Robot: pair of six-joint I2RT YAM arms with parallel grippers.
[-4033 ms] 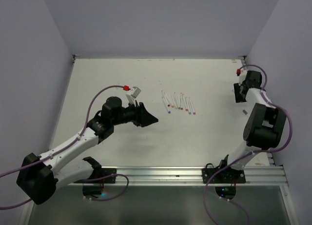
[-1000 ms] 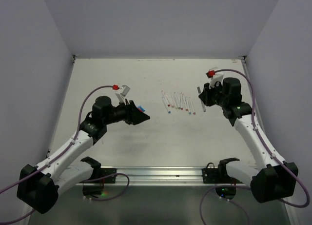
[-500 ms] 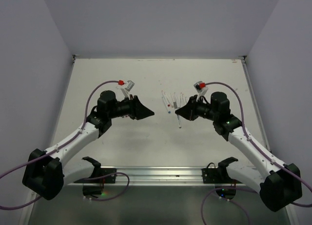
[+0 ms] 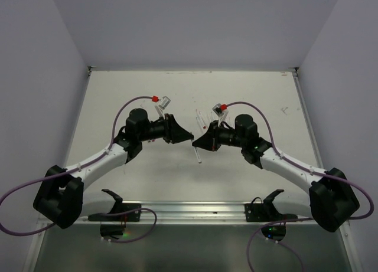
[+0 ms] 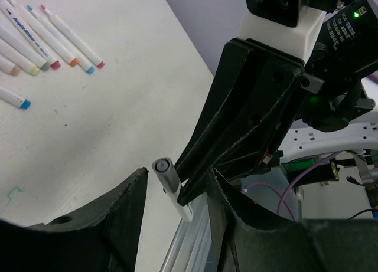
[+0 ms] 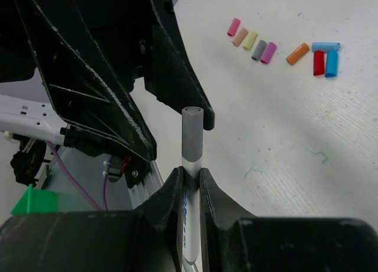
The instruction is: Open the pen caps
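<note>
My right gripper point(image 6: 189, 174) is shut on the white barrel of a pen point(image 6: 192, 225) and holds it above the table at mid-table point(image 4: 196, 153). The pen's grey cap point(image 6: 191, 133) is still on and sticks out past the fingers. My left gripper point(image 5: 177, 177) is open, with the grey cap point(image 5: 163, 169) between its two fingers and a gap on each side. In the top view the left gripper point(image 4: 188, 136) and the right gripper point(image 4: 198, 143) meet tip to tip. Several loose coloured caps point(image 6: 254, 43) lie on the table.
A row of several white pens point(image 5: 50, 33) with coloured ends lies on the table behind the grippers, partly hidden by the arms in the top view point(image 4: 199, 115). The metal rail point(image 4: 195, 212) runs along the near edge. Grey walls close in three sides.
My right arm has swung in to the middle. The right gripper carried the pen leftwards from the right side, and the left gripper's open fingers now stand either side of its cap.
</note>
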